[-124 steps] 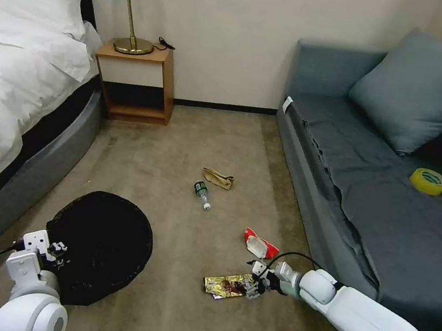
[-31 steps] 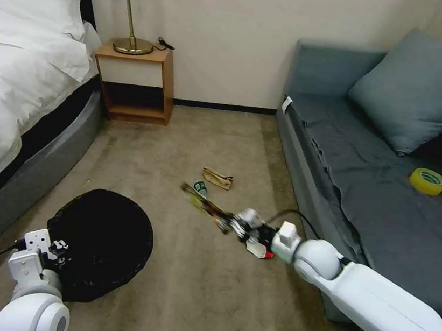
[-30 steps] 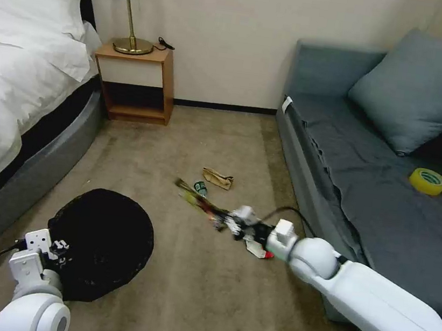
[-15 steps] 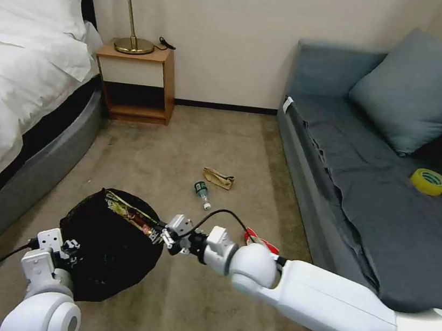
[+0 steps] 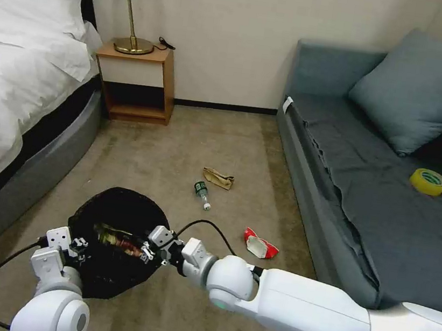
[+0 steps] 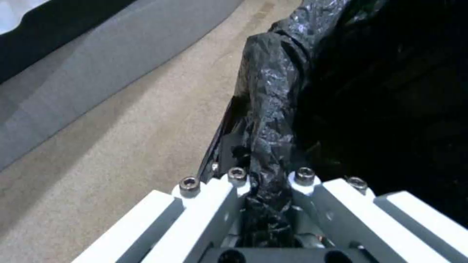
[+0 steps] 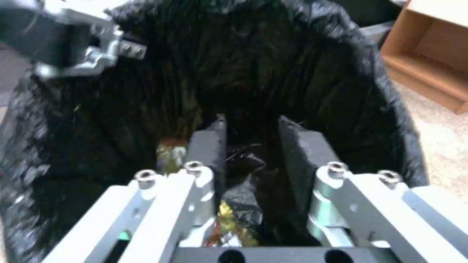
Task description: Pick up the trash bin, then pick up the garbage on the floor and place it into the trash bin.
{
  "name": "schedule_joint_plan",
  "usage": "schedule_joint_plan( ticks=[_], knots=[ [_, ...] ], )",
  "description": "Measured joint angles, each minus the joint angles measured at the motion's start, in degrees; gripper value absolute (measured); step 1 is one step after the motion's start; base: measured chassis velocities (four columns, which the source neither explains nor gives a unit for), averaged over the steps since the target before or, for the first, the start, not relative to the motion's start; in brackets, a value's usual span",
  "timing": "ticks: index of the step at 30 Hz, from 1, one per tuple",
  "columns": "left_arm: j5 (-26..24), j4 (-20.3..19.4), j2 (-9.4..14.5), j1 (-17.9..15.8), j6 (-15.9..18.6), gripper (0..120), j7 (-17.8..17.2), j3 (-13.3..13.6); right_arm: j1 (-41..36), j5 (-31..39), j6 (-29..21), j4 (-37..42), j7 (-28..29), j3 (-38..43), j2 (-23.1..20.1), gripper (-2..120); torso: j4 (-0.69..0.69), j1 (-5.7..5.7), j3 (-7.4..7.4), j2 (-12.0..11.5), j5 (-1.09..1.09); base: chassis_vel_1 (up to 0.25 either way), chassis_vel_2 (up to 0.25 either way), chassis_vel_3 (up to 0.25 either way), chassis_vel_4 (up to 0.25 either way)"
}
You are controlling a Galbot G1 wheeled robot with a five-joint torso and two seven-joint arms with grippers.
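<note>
Black and round, the trash bin (image 5: pixel 112 249) sits low on the tan carpet (image 5: pixel 180 144), near the bed (image 5: pixel 20 79). The left gripper (image 5: pixel 76 244) pinches the bin's rim, with the black liner (image 6: pixel 273 109) squeezed tight between its fingers. The right gripper (image 5: pixel 151 246) reaches over the bin's mouth from the other side. Its fingers (image 7: pixel 297 146) stand a little apart, pointing down into the bin. The gold-brown snack wrapper (image 5: pixel 119 239) lies inside the bin, right by those fingers; I cannot tell if they touch it. Three more bits of garbage lie on the carpet. The red-and-white wrapper (image 5: pixel 259 245) is close to the sofa (image 5: pixel 370 185). The small clear bottle (image 5: pixel 202 193) lies farther off, just beside the tan paper scrap (image 5: pixel 218 177). A yellow roll of tape (image 5: pixel 428 181) rests on the sofa.
</note>
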Motion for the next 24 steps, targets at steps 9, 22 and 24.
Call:
schedule_joint_plan(
  ticks=[9, 22, 24],
  knots=[
    [-0.5, 0.3, 0.8, -0.1, -0.1, 2, 0.1, -0.4, -6.7, -2.3, 0.0, 7.4, 2.7, 17.2, -9.7, 70, -0.02, 0.00, 0.00, 0.0, 0.02, 0.000, 0.000, 0.000, 0.000],
    [-1.4, 0.1, 1.5, -0.1, -0.6, 2, 0.3, -1.4, -40.9, -16.1, 2.3, 26.3, 11.2, 59.7, -14.7, 100, -0.01, 0.00, -0.01, 0.0, 0.00, 0.000, 0.000, 0.000, 0.000],
    [-1.7, -0.1, 1.7, 0.0, -0.7, 2, 0.3, -1.7, -47.2, -18.7, 1.7, 28.9, 13.0, 65.0, -12.8, 100, -0.02, 0.00, -0.01, 0.0, 0.01, 0.000, 0.000, 0.000, 0.000]
  ],
)
